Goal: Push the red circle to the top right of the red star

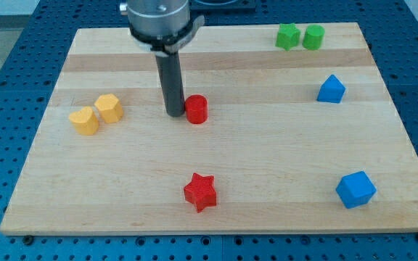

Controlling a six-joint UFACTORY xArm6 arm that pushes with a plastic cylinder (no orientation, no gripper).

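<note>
The red circle [197, 109] stands a little above the board's middle. The red star [200, 191] lies near the view's bottom, almost straight below the circle. My tip [174, 113] rests on the board just left of the red circle, touching or nearly touching its left side. The rod rises straight up to the arm's grey mount at the view's top.
A yellow heart [84, 120] and a yellow hexagon [109, 107] sit at the left. A green star [288, 36] and a green circle [313, 37] sit at the top right. Two blue blocks lie at the right, one at mid-height [331, 89], one low [355, 189]. The wooden board [267, 145] has edges all round.
</note>
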